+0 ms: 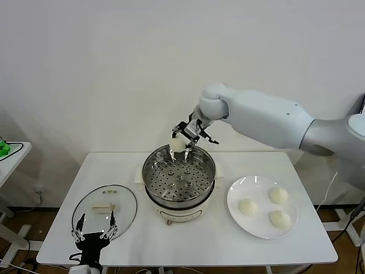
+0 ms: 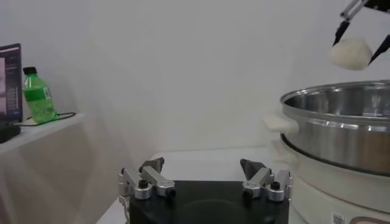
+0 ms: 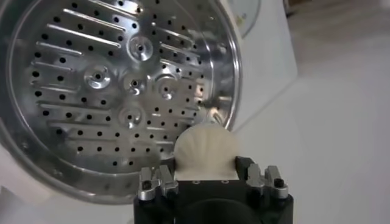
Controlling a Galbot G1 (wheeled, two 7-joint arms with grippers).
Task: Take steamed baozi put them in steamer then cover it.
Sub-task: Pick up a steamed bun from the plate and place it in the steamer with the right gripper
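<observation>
While the left gripper (image 1: 94,233) waits with jaws apart, the right gripper (image 1: 183,140) clamps a soft, light baozi (image 1: 178,145) by its sides above the steamer's (image 1: 210,171) twelve-o'clock rim.

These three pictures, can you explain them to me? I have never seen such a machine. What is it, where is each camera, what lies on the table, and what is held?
It is a robot with two arms, each ending in a two-fingered gripper. One picture looks down from the robot's head; the other two come from cameras on its wrists.

On the white table stands the steamer, a round shiny steel pot with a perforated tray, still empty. To its right, a flat white plate carries three small cream-white buns. To its left lies a round clear glass lid with a cream handle.

The right gripper holds a fourth cream-white bun above the steamer's far rim; its own wrist camera shows that bun between the fingers. The left gripper waits open at the table's near edge, beside the lid.
</observation>
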